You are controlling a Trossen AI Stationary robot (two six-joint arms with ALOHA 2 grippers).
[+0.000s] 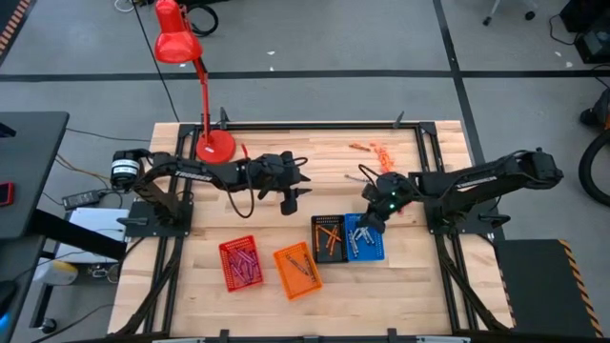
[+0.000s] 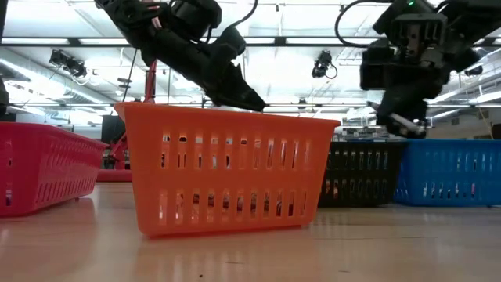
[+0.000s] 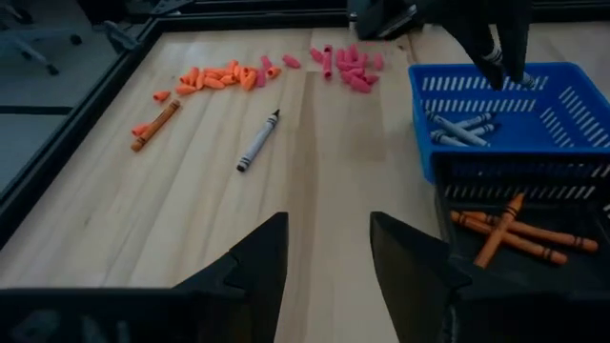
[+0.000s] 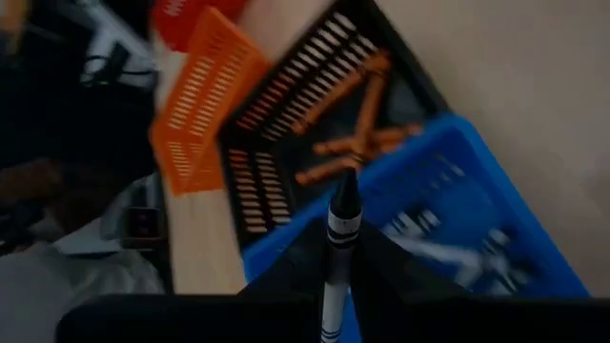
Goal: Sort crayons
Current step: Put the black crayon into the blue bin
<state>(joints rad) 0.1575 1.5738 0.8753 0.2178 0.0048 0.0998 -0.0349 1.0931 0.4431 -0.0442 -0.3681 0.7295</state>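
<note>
Over the blue basket: we see the right gripper (image 4: 335, 276) hanging above the blue basket (image 1: 364, 237), its jaws clenched on a silvery grey crayon (image 4: 336, 250) with a dark tip.
Left gripper: we find the left gripper (image 3: 324, 250) hovering over bare wood left of the black basket (image 1: 328, 238), jaws parted and holding nothing.
Blue basket: it holds several grey crayons (image 3: 459, 129) and sits touching the black basket on that basket's right.
Black basket: we count a few orange crayons (image 3: 510, 230) crossed inside it.
Orange basket: the orange basket (image 1: 297, 270) sits near and left of the black one, with a few thin sticks inside; we cannot tell their colour.
Red basket: the red basket (image 1: 241, 263) stands farthest left of the four, with magenta crayons in it.
Loose crayons: on the far right part of the table (image 1: 210, 221) we see an orange heap (image 3: 221, 76), a pink heap (image 3: 346, 67), one orange crayon (image 3: 155, 125) and one grey crayon (image 3: 257, 141) lying apart.
Lamp: a red desk lamp (image 1: 189, 67) stands at the far left corner.
</note>
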